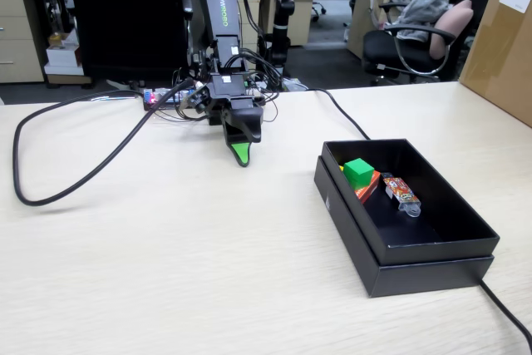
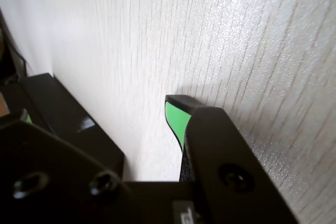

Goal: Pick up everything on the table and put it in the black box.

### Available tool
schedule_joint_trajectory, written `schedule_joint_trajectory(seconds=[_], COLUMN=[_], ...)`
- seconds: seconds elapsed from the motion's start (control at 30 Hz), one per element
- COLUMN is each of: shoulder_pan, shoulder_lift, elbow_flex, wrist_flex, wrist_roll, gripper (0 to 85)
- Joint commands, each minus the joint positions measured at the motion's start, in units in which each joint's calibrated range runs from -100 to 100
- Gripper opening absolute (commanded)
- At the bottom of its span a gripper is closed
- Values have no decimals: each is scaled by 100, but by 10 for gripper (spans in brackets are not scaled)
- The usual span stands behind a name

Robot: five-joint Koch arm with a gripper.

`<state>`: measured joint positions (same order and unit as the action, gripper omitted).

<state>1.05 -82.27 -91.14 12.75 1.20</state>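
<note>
In an office, a beige table (image 1: pixel 166 255) is carrying the black box (image 1: pixel 432 268) holding the green cube (image 1: pixel 359 171), carton (image 1: pixel 368 186) and snack packet (image 1: pixel 402 193); the empty pincer (image 1: pixel 241 155) is hanging nearby, its gap indiscernible.

Table (image 1: pixel 166 272): pale matt wood-grain laminate, fine ridges. Box (image 1: pixel 432 268): matt black card w/ slight sheen. Hand (image 1: pixel 241 155): black plastic, smooth green pad. Snack packet (image 1: pixel 401 193): glossy film.
</note>
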Motion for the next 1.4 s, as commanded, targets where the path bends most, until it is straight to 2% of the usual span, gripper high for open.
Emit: schedule_joint_trajectory(seconds=[0.0,1.37], shoulder_pan=[10,-29], shoulder_lift=[-52,-259], elbow_flex=[-115,-423], wrist_flex=[-26,112], wrist_roll=[29,24], gripper=[497,487])
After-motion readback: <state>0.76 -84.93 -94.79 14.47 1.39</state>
